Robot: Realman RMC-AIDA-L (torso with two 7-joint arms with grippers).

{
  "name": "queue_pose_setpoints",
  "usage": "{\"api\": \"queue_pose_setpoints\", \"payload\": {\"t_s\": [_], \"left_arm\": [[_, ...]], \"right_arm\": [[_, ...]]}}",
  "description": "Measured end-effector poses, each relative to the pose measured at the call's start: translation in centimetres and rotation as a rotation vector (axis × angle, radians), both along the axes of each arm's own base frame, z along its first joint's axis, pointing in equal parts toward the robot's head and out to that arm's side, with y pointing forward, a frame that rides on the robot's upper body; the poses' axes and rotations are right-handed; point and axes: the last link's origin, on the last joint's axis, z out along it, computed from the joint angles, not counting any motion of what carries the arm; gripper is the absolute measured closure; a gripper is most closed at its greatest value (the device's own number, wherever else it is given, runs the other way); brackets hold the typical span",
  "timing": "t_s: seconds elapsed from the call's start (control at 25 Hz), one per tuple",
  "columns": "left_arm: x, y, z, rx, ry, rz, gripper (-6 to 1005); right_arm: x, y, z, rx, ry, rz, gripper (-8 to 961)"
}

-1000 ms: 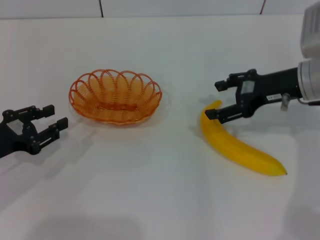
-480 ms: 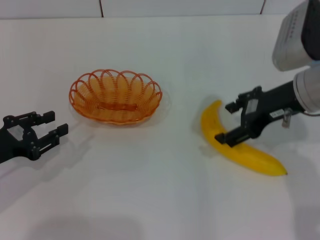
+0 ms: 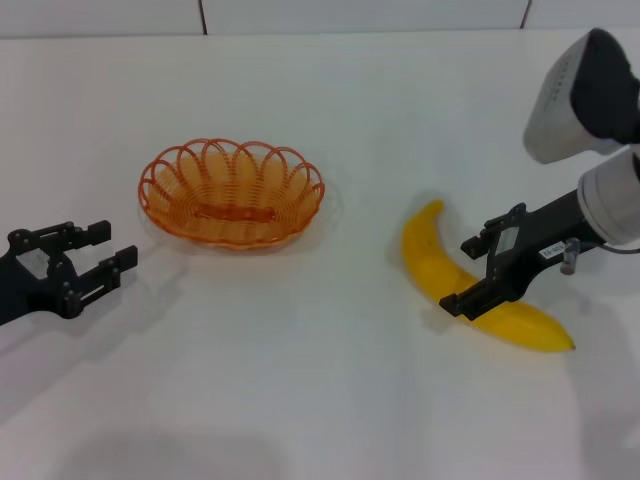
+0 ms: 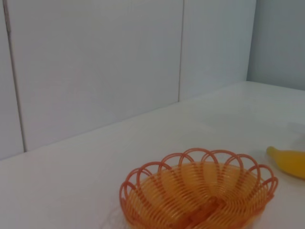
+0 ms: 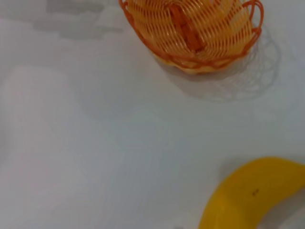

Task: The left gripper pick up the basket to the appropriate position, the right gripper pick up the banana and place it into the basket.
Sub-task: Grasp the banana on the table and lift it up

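The orange wire basket [image 3: 231, 192] stands empty on the white table, left of centre; it also shows in the left wrist view [image 4: 198, 188] and the right wrist view [image 5: 191, 29]. The yellow banana [image 3: 432, 262] lies on the table at the right; one end shows in the left wrist view [image 4: 287, 161] and part of it in the right wrist view [image 5: 252, 195]. My right gripper [image 3: 472, 274] is open, its fingers straddling the banana's middle. My left gripper [image 3: 92, 253] is open and empty, to the left of the basket and apart from it.
The white table [image 3: 300, 380] stretches around the objects. A white tiled wall [image 3: 300, 14] runs along the far edge. My right arm's silver-white wrist [image 3: 580, 90] hangs above the table's right side.
My right gripper has moved down and toward the near right, from the banana's upper tip to over its middle. The left gripper has stayed about where it was. Basket and banana have not moved.
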Motion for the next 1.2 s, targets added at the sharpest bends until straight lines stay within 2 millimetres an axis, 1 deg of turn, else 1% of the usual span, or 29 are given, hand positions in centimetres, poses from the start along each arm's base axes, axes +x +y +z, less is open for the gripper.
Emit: {"api": "queue_pose_setpoints", "payload": {"t_s": [0.16, 0.4, 0.8, 1.04, 1.2], "left_arm": [[0.1, 0.1, 0.0, 0.000, 0.000, -0.002, 529], [0.1, 0.2, 0.0, -0.001, -0.001, -0.003, 529], [0.3, 0.4, -0.1, -0.009, 0.006, -0.009, 530], [0.3, 0.4, -0.1, -0.007, 0.007, -0.010, 530], [0.2, 0.4, 0.0, -0.004, 0.007, -0.009, 530]], "right_arm": [[0.6, 0.5, -0.8, -0.024, -0.029, -0.025, 56], [1.0, 1.1, -1.5, -0.030, -0.040, -0.037, 58], [0.9, 1.3, -1.7, -0.025, -0.041, -0.034, 60], [0.9, 1.3, -1.6, -0.024, -0.041, -0.040, 220], [0.7, 1.4, -1.3, -0.016, -0.033, -0.035, 412]]}}
